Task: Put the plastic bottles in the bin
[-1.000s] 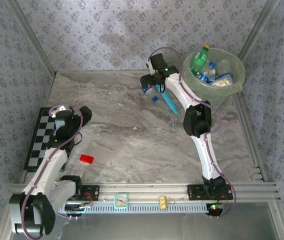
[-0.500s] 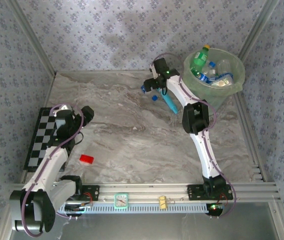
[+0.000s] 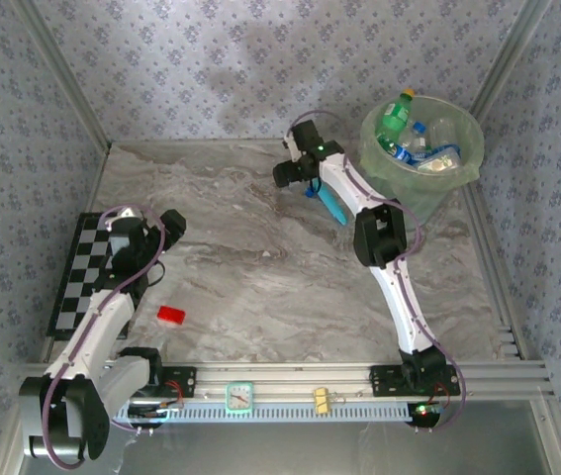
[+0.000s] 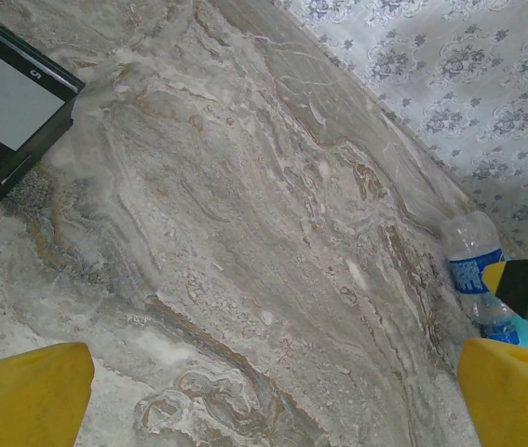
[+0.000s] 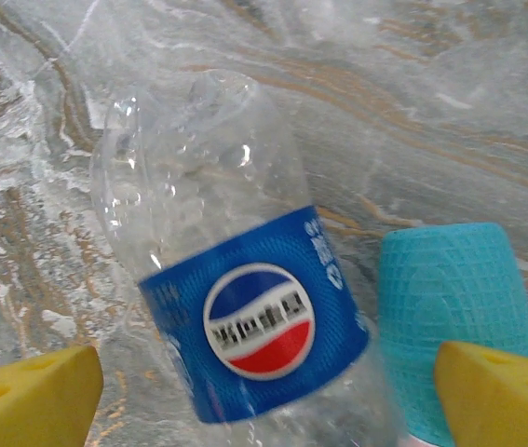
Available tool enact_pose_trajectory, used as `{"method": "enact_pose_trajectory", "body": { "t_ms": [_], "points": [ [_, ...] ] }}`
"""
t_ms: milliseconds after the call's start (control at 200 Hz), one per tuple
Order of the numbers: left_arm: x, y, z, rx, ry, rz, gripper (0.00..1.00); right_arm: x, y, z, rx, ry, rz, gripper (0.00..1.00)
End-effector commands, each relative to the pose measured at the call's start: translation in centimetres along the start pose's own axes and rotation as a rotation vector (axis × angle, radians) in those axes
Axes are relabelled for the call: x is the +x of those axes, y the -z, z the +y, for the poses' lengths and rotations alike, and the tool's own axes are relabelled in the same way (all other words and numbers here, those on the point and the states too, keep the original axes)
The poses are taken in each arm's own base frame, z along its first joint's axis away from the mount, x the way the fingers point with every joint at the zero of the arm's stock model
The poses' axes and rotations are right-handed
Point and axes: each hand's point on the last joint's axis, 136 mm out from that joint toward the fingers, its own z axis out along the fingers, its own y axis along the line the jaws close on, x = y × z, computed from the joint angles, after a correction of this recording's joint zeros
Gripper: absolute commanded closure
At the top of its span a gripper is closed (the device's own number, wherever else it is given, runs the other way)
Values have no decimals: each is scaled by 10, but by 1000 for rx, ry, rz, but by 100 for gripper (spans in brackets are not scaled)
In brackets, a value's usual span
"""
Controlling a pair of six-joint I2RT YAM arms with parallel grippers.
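Bottles (image 3: 395, 119) already sit in the bin (image 3: 463, 168) at the far right corner of the counter (image 3: 250, 267). One more lies near the far edge, under your right gripper (image 3: 295, 173). Your left gripper (image 3: 168, 226) hangs by the checkered mat (image 3: 77, 267) at the left edge.

Left wrist: its fingers (image 4: 26, 391) stand wide apart with nothing between them; marbled stone meets patterned wallpaper (image 4: 487, 84).

Right wrist: the jaws are spread either side of the clear bottle (image 5: 236, 307), not gripping. Centre on the label, keep the teal tube (image 5: 454, 317) outside the finger, and squeeze gently, as thin plastic likely crumples.
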Motion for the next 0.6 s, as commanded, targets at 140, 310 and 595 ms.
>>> {"method": "enact_pose_trajectory", "body": {
  "t_ms": [140,310,595],
  "points": [
    [-3,3,-2,20,0,-16,0,16,-19,9,2,6,44,9],
    [-4,3,-2,20,-1,-19,0,19,-22,9,0,7,49,13],
    [-6,5,-5,24,2,-21,0,24,-30,4,10,11,57,17]
  ]
}}
